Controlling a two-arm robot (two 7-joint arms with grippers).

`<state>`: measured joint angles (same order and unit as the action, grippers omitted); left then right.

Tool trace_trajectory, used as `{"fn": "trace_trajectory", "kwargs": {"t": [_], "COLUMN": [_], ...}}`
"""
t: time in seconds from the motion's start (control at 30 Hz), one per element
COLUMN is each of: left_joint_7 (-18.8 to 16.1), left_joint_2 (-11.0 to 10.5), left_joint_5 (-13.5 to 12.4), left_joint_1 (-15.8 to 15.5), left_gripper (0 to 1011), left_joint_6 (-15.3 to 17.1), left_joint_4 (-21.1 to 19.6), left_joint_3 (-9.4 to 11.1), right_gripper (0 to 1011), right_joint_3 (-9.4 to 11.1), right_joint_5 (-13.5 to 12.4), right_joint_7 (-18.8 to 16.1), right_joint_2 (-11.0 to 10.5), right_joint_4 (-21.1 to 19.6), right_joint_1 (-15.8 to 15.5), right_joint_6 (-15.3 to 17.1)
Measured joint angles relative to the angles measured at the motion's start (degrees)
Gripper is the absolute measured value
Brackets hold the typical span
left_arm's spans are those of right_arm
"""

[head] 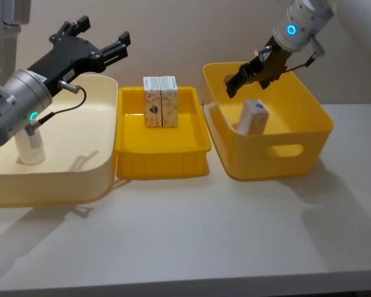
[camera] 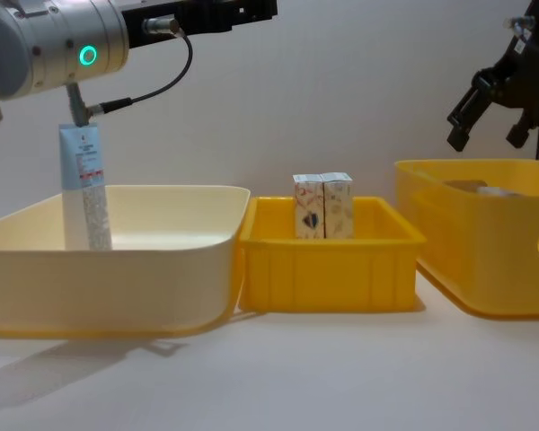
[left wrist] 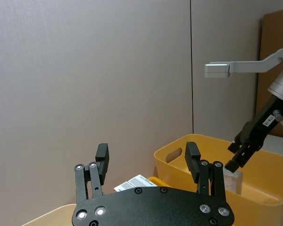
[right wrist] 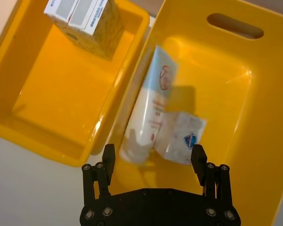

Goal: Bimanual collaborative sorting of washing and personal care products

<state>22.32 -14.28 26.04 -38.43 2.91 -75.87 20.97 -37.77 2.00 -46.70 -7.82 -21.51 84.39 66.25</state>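
A light blue and white tube point(camera: 83, 189) stands upright in the cream bin point(camera: 162, 260); the head view shows this tube point(head: 31, 147) at the bin's left. My left gripper point(head: 102, 34) hangs open and empty above that bin point(head: 80, 179). Two cream-orange cartons point(head: 159, 102) stand side by side in the shallow yellow tray point(head: 164, 161). My right gripper point(right wrist: 153, 157) is open and empty above the deep yellow bin point(right wrist: 254, 108), where a second tube point(right wrist: 153, 108) and a small white pack point(right wrist: 179, 139) lie. In the chest view this gripper point(camera: 490, 135) hovers over the bin's far rim.
The cream bin, the yellow tray and the deep yellow bin point(head: 309, 133) sit in a row against a plain wall. White table point(head: 191, 241) stretches bare in front of them. In the left wrist view, the right arm's gripper point(left wrist: 240, 150) is over the deep bin.
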Motion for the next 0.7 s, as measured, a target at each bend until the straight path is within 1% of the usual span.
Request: {"fn": "trace_trajectory", "kwargs": {"t": [0.2, 0.3, 0.7], "left_joint_7": [0.0, 0.0, 0.0], "left_joint_2": [0.0, 0.0, 0.0], "left_joint_5": [0.0, 0.0, 0.0], "left_joint_1": [0.0, 0.0, 0.0], "left_gripper": [1003, 1003, 1003], "left_joint_6": [0.0, 0.0, 0.0], "left_joint_4": [0.0, 0.0, 0.0], "left_joint_3": [0.0, 0.0, 0.0], "right_gripper": [1001, 1001, 1001], "right_joint_3": [-1.83, -2.44, -3.78], "right_joint_5": [0.56, 0.72, 1.1], "right_joint_7": [-3.45, -4.58, -7.05], "right_joint_2": [0.2, 0.3, 0.44], "right_joint_4": [1.89, 2.54, 3.93], "right_joint_1": [1.11, 1.49, 2.33], "right_joint_6": [1.22, 1.6, 2.54]}}
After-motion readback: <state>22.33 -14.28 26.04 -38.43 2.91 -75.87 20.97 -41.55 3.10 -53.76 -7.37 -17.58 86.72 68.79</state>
